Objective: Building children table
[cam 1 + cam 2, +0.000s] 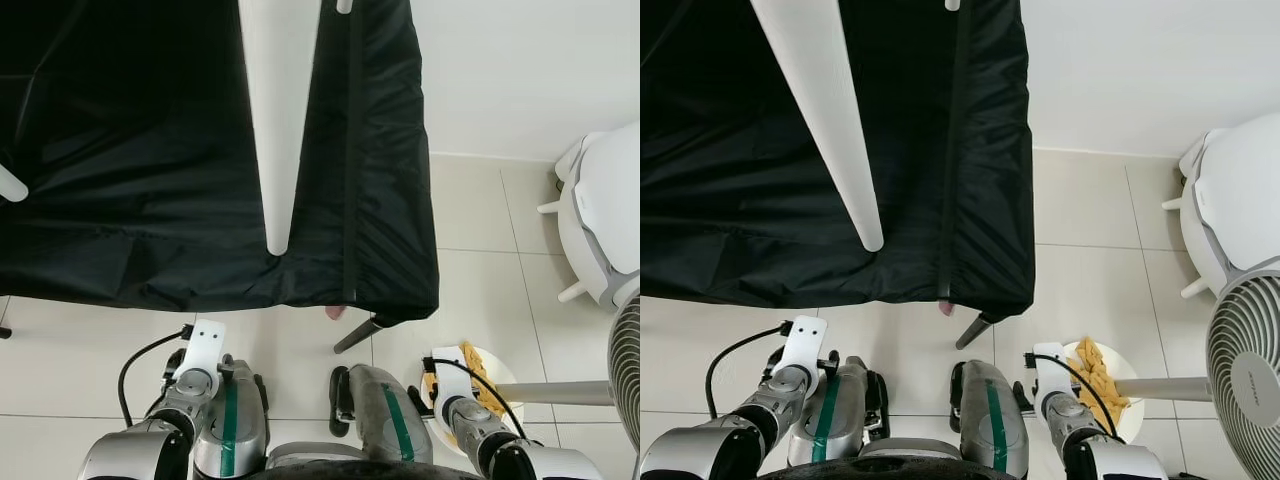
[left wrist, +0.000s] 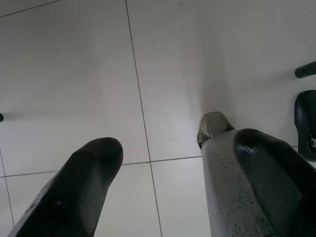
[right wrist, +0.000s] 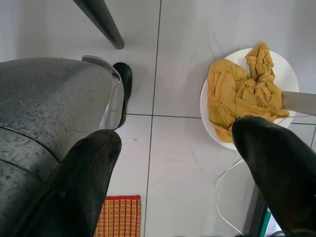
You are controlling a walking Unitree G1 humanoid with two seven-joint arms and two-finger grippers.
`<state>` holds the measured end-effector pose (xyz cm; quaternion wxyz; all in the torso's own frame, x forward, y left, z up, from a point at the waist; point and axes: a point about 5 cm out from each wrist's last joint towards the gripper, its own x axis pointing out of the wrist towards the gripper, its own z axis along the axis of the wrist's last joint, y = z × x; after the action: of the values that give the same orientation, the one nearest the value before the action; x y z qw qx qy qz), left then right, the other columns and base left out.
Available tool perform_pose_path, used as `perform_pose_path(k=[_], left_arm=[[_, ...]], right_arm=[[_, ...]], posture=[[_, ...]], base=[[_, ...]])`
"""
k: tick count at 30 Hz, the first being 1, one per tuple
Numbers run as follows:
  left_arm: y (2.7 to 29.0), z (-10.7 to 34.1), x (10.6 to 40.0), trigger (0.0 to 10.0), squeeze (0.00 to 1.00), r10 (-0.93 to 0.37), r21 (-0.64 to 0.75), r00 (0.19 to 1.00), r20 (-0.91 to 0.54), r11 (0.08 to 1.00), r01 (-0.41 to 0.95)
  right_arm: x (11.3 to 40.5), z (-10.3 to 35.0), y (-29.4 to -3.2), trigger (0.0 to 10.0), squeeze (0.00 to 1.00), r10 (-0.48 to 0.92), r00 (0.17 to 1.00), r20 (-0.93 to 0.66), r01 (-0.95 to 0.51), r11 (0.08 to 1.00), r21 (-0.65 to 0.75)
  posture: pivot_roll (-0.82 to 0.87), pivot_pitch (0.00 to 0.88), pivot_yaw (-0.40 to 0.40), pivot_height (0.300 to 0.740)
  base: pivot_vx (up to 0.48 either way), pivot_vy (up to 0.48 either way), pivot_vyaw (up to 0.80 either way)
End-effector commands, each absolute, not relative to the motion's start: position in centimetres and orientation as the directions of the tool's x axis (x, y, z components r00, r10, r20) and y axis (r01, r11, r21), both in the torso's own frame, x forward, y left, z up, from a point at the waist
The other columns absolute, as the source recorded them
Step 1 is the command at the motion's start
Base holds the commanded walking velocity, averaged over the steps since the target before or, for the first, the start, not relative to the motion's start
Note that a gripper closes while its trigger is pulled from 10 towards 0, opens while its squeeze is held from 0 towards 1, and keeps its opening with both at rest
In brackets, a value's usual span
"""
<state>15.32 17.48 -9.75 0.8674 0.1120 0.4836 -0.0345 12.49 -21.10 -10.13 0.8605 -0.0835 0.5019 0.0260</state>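
Observation:
A long white tapered table leg (image 1: 278,130) points up towards me over a surface draped in black cloth (image 1: 120,200). The tips of two more white legs show, one at the cloth's left edge (image 1: 10,185) and one at the top (image 1: 344,5). Both of my arms hang low beside my silver legs, well below the cloth. In the left wrist view my left gripper (image 2: 177,182) is open over bare floor tiles, holding nothing. My right gripper (image 3: 197,173) is likewise open and empty above the floor.
A black metal leg (image 1: 360,335) slants out from under the cloth's near right corner. To my right stand a fan (image 1: 1250,370) with a yellow rag (image 3: 242,91) on its round white base (image 1: 497,372), and a white rounded seat (image 1: 610,210). An orange woven mat (image 3: 118,215) lies by my foot.

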Motion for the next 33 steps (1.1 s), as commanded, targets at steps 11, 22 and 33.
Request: perform_pose_path(k=[11, 22, 33], left_arm=[[17.37, -10.53, 13.42, 10.0, 0.00, 0.034, 0.139, 0.460, -0.887, 0.971, 0.197], [17.47, -10.56, 13.31, 10.0, 0.00, 0.038, 0.140, 0.457, -0.889, 0.972, 0.191], [17.51, -10.55, 13.31, 10.0, 0.00, 0.040, 0.141, 0.456, -0.889, 0.972, 0.190]], right_arm=[[11.35, -10.51, -20.93, 10.0, 0.00, -0.026, 0.463, -0.886, -0.125, 0.988, -0.094], [11.24, -10.63, -20.27, 10.0, 0.00, -0.013, 0.469, -0.883, -0.132, 0.988, -0.084], [11.11, -10.66, -20.23, 10.0, 0.00, -0.012, 0.469, -0.883, -0.130, 0.988, -0.083]], posture=[[0.07, 0.050, -0.024, 0.740], [0.08, 0.056, -0.025, 0.740], [0.08, 0.059, -0.025, 0.740]], base=[[0.000, 0.000, 0.00], [0.000, 0.000, 0.00], [0.000, 0.000, 0.00]])
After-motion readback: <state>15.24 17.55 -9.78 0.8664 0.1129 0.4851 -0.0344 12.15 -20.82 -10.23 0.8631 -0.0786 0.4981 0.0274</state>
